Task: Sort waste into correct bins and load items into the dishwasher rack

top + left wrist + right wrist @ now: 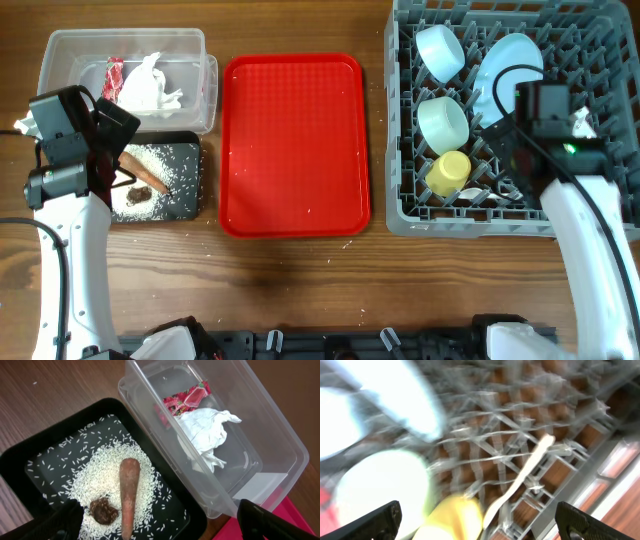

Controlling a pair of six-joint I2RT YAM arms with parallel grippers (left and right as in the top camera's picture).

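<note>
Left end effector [159, 511]: released, fingers [55, 525] spread wide with nothing between them. It hovers over the black tray [15, 457], which sits at the front left of the table [300, 290].

In the black tray:
- The brown scrap [129, 495] lies lengthwise on a patch of rice crumbs [100, 472].
- The dark lump [103, 510] is just beside the scrap, also on the crumbs. Cannot tell if the two touch.
- More crumbs are scattered over the tray floor.

The clear tub [222, 505] is directly behind the black tray, wall to wall. Inside it, the red-and-white wrapper [187, 397] is toward the far end. The crumpled tissue [205, 435] is up against it, nearer the middle.

The red tray [292, 140] lies flat mid-table, just beside both bins, with a few pale specks on it.

The rack [396, 130] is at the right of the table and is loaded:
- The plate [505, 65] stands tilted among the pegs toward the back.
- The upper bowl [440, 50] is left of the plate, tipped on its side.
- The lower bowl [443, 122] is just in front of the upper bowl.
- The yellow cup [448, 172] lies on its side in front of the lower bowl.

Right end effector [477, 510]: over the rack's inside, fingers [590, 522] wide apart, released, gripping nothing.

The right wrist view is heavily blurred. It shows a white spoon [520, 480] lying on the rack's grid floor below the gap between the fingers. The cup shows as a yellow smear at the bottom edge. Cannot tell if the spoon and cup touch.
</note>
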